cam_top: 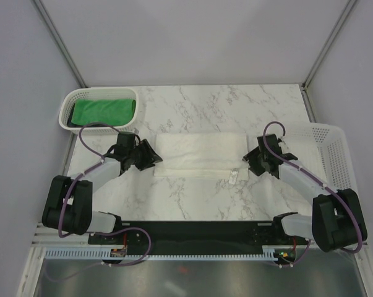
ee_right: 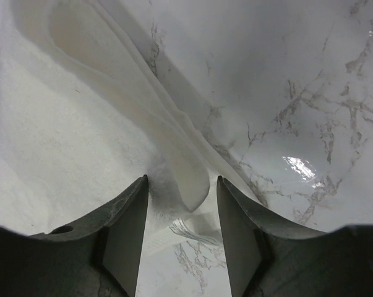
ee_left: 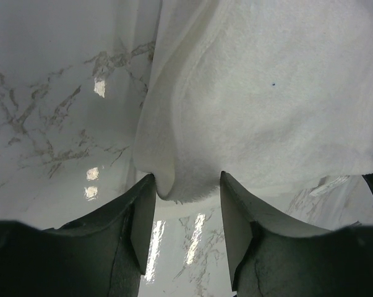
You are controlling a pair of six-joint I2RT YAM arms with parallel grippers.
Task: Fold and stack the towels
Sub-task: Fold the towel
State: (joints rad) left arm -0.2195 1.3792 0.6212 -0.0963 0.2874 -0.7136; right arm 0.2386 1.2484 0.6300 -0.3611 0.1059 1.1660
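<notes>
The white towel [cam_top: 201, 154] lies flat in the middle of the marble tabletop [cam_top: 198, 204], folded into a long band that runs left to right. A small label [cam_top: 234, 176] sticks out from its near edge, close to the right end. In the right wrist view the towel [ee_right: 68, 124] shows several stacked layers along the fold.

The left end effector [cam_top: 152, 158] sits at the towel's left end. In the left wrist view its jaws stand partly open [ee_left: 186, 182], and a rounded corner of the towel [ee_left: 266, 93] fills the space between the two fingers [ee_left: 137, 223]. The cloth meets both finger edges. It is not pinched.

The right end effector [cam_top: 251, 162] sits at the towel's right end. Its jaws stand partly open [ee_right: 181, 182] around a raised loop of the folded edge. The loop rests against one finger [ee_right: 127, 229] and a narrow gap shows at the other, so the cloth is not clamped.

The green towel [cam_top: 102, 111] lies folded inside a white mesh basket [cam_top: 99, 91] at the far left corner of the tabletop, well apart from the white towel. A second white mesh basket [cam_top: 338, 154] stands at the right edge, just beyond the right arm.
</notes>
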